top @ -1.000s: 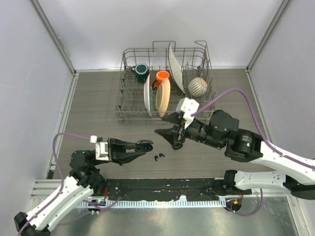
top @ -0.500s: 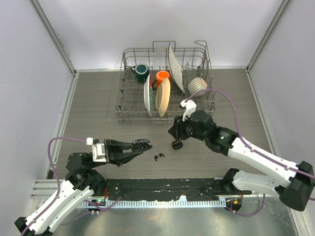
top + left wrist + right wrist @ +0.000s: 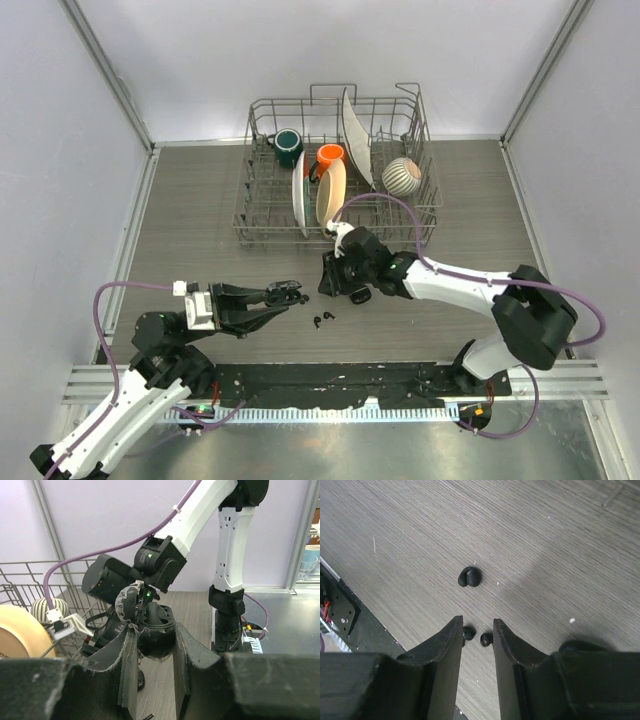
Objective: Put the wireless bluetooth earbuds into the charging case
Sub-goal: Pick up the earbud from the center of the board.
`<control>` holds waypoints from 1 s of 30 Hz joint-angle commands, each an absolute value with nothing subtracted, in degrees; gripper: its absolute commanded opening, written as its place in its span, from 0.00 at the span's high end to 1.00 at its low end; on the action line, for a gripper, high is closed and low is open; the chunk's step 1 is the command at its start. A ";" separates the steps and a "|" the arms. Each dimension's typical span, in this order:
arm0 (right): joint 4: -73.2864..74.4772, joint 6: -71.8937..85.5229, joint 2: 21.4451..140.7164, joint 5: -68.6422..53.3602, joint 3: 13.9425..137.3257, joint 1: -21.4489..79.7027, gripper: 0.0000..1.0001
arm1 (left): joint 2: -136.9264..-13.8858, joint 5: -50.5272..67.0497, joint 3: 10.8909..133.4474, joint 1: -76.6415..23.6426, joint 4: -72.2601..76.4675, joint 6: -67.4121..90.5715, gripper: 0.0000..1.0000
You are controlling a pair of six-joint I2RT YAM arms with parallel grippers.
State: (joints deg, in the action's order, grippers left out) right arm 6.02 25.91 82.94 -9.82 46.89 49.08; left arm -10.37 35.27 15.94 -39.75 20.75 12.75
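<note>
In the left wrist view my left gripper [image 3: 152,647] is shut on the charging case [image 3: 156,627], a black rounded shell with its lid [image 3: 127,602] up. The top view shows that gripper [image 3: 287,293] holding the case above the table at the left. Two tiny black earbuds [image 3: 469,634] [image 3: 486,639] lie on the table side by side below the fingertips of my right gripper [image 3: 477,625], which is partly open. A third small black bud-shaped piece [image 3: 470,577] lies a little beyond them. From above, the right gripper [image 3: 330,282] hangs low near the earbuds [image 3: 323,320].
A wire dish rack [image 3: 262,215] with plates, an orange cup, a green mug and a striped ball stands at the back of the table. A black oval object [image 3: 359,294] lies beside the right gripper. The dark base rail [image 3: 330,385] runs along the near edge.
My right arm has swung left and down toward the table, and its jaws have narrowed above the earbuds. The left gripper has kept hold of the case and barely moved.
</note>
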 commanded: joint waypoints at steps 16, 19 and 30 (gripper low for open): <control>-7.47 35.14 96.24 3.15 54.84 58.36 0.73 | -10.02 32.70 17.40 -39.99 21.27 11.78 1.00; -7.38 40.31 97.38 6.40 54.85 59.06 0.79 | -9.58 32.34 17.23 -39.99 20.92 11.78 1.00; -3.52 54.93 99.84 20.91 55.63 64.16 0.82 | -7.82 30.85 16.26 -39.99 19.95 11.60 1.00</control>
